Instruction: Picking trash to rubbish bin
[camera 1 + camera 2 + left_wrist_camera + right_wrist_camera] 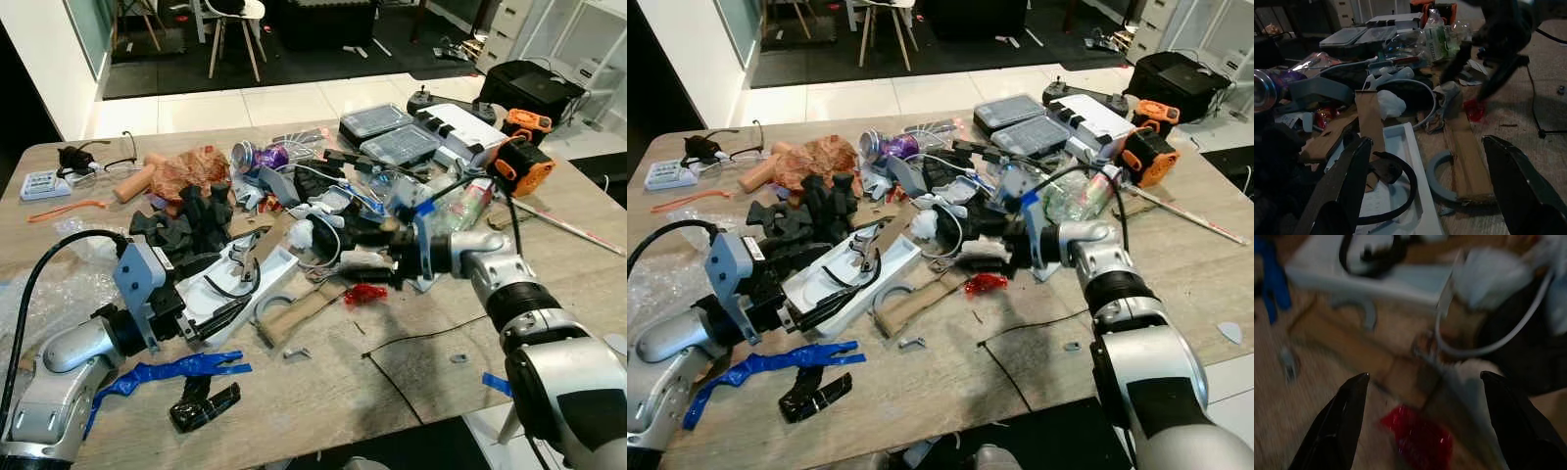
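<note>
A red wrapper [364, 293] is seen at frame centre on a cluttered table [323, 401]. The right end effector [384, 257] is spread open just above it; the left end effector [217, 318], lower left, is also spread open.

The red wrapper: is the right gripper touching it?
Apart. In the right wrist view the red wrapper lies on the table between the open fingers of the right gripper, with bare table on its left and cardboard on its right.
</note>
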Available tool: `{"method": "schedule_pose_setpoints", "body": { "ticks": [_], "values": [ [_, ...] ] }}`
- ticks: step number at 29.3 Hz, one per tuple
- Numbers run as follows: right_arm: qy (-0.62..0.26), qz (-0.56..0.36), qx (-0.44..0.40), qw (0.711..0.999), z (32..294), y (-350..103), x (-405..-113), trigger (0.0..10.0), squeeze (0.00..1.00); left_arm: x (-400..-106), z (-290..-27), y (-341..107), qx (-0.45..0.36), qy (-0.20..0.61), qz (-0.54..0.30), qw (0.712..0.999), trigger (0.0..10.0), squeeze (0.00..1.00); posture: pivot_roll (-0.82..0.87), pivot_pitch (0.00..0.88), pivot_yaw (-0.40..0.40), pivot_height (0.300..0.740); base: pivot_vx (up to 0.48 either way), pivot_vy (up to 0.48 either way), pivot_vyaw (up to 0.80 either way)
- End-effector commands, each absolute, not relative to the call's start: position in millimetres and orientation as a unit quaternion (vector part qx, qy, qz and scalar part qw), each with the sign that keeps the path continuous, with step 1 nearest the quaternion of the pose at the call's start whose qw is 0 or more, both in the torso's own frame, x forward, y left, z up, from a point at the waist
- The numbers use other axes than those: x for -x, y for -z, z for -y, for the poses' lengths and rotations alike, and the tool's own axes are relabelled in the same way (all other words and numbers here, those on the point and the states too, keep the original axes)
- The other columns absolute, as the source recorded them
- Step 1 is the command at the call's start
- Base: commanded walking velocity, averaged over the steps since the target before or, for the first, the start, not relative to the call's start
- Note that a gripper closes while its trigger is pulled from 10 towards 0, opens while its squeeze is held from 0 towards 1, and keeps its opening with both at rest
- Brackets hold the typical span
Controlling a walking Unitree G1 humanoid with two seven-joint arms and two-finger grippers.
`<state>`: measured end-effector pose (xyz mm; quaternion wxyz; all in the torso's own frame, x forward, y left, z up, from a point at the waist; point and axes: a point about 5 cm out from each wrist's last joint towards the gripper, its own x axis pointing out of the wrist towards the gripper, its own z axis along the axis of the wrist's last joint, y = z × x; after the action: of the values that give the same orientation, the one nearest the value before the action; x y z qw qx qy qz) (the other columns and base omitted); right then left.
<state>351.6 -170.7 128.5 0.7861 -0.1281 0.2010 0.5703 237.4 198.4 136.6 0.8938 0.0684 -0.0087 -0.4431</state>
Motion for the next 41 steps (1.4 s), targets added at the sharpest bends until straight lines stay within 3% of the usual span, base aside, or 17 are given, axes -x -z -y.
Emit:
{"method": "schedule_pose_setpoints", "body": {
  "ticks": [1,5,15,25,35,37,41],
  "values": [
    [-0.569,-0.218,0.158,0.777,175,-123,-349,10.0,0.00,-237,-200,-142,-0.072,0.444,0.014,0.893,10.0,0.00,0.14,0.000,-0.009,0.740,0.000,0.000,0.00],
    [-0.534,-0.218,0.241,0.781,178,-120,-353,10.0,0.00,-237,-198,-143,-0.071,0.445,0.015,0.893,10.0,0.00,0.14,0.000,-0.011,0.740,0.000,0.000,0.00],
    [-0.509,-0.175,0.274,0.797,174,-130,-361,10.0,0.00,-237,-192,-143,-0.066,0.447,0.021,0.892,10.0,0.00,0.14,0.000,-0.011,0.740,0.000,0.000,0.00],
    [-0.476,-0.160,0.256,0.826,173,-127,-363,10.0,0.00,-235,-192,-145,-0.070,0.450,0.020,0.890,10.0,0.00,0.15,0.000,-0.008,0.740,0.000,0.000,0.00],
    [-0.475,-0.162,0.222,0.836,169,-124,-363,9.9,0.00,-230,-199,-138,-0.073,0.452,-0.002,0.889,10.0,0.00,0.16,0.000,-0.004,0.740,0.000,0.000,0.00],
    [-0.475,-0.163,0.212,0.838,169,-123,-363,0.0,0.00,-230,-200,-137,-0.073,0.451,-0.005,0.889,10.0,0.00,0.16,0.000,-0.002,0.740,0.000,0.000,0.00],
    [-0.482,-0.165,0.196,0.838,167,-123,-362,0.0,0.00,-229,-201,-137,-0.072,0.450,-0.006,0.890,10.0,0.00,0.16,0.000,-0.002,0.740,0.000,0.000,0.00]
  ]
}}
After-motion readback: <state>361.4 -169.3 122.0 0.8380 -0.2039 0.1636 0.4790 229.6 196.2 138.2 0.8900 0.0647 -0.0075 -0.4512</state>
